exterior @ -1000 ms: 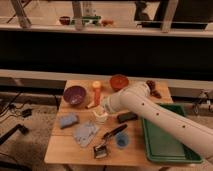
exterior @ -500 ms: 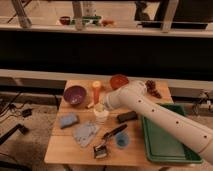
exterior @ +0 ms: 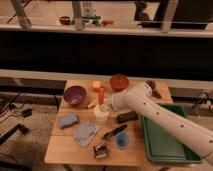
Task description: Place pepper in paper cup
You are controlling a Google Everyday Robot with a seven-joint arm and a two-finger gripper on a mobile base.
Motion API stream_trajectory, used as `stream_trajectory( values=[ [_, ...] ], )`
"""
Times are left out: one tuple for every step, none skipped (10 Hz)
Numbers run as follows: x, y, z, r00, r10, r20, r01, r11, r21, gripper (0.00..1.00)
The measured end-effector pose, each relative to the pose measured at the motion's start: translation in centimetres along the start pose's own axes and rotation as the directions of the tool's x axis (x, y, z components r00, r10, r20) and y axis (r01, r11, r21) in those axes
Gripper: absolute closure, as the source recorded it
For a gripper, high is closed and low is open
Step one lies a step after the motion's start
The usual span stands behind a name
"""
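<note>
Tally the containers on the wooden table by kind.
Bowls: 2 (round purple bowl, orange-red bowl)
Cups: 2 (cream paper cup, small blue cup)
Trays: 1 (green plastic tray)
Total: 5
The gripper is at the paper cup's rim, beside the upright red-orange pepper.

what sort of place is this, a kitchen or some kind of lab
Likely a robot test lab, not a kitchen: a small wooden table of mixed props, a green plastic tray, loose cables on the floor. The gripper is at the cream paper cup, by the slim red-orange pepper.
</note>
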Motion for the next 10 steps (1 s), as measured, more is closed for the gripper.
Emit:
stream_trajectory(
  values=[
    [-0.20,0.12,-0.02,1.000,0.001,-0.001,-0.001,1.000,0.000,1.00],
    [-0.36,0.17,-0.02,1.000,0.004,-0.003,-0.004,1.000,0.002,1.00],
    [-0.52,-0.01,0.06,1.000,0.005,-0.004,-0.005,1.000,0.007,1.00],
    [-0.58,-0.20,0.18,1.000,0.004,-0.004,-0.004,1.000,0.012,1.00],
    [-0.62,-0.35,0.25,1.000,0.006,-0.006,-0.006,1.000,0.018,1.00],
    [-0.64,-0.31,0.21,1.000,0.007,-0.006,-0.007,1.000,0.017,1.00],
    [-0.67,-0.28,0.19,1.000,0.008,-0.006,-0.007,1.000,0.017,1.00],
    [-0.70,-0.31,0.25,1.000,0.008,-0.006,-0.008,1.000,0.018,0.98],
    [-0.62,-0.38,0.28,1.000,0.007,-0.006,-0.006,1.000,0.019,0.90],
    [-0.62,-0.36,0.26,1.000,0.007,-0.006,-0.007,1.000,0.018,0.80]
  ],
)
